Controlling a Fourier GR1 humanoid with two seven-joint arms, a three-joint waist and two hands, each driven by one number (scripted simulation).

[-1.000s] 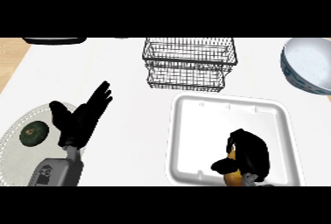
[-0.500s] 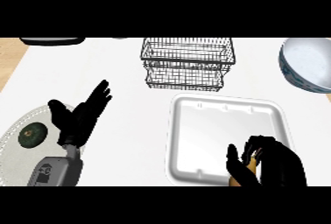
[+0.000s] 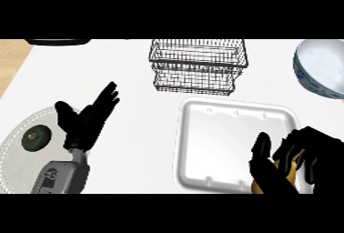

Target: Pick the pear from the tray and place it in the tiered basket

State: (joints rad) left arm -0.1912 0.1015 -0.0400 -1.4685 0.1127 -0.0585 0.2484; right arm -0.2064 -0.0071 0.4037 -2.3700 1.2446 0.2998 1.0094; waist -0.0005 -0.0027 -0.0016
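A white tray (image 3: 201, 150) lies at the centre right of the counter. At its lower right corner my right hand (image 3: 299, 164) has its fingers and thumb curled round the brownish-yellow pear (image 3: 290, 169), which shows only in slivers between the fingers. The black wire tiered basket (image 3: 196, 66) stands at the back, just beyond the tray's far edge. Left of the tray, my left hand (image 3: 84, 123) rests open with its fingers pointing up and away, apart from the tray.
A pale round plate (image 3: 13, 159) at the left holds a dark green avocado-like fruit (image 3: 36, 138). A blue-rimmed bowl (image 3: 322, 68) sits at the back right. A dark object (image 3: 57, 42) is cut off at the top left.
My right hand with the pear has moved right and up across the tray's lower right corner. The left hand has stayed where it was.
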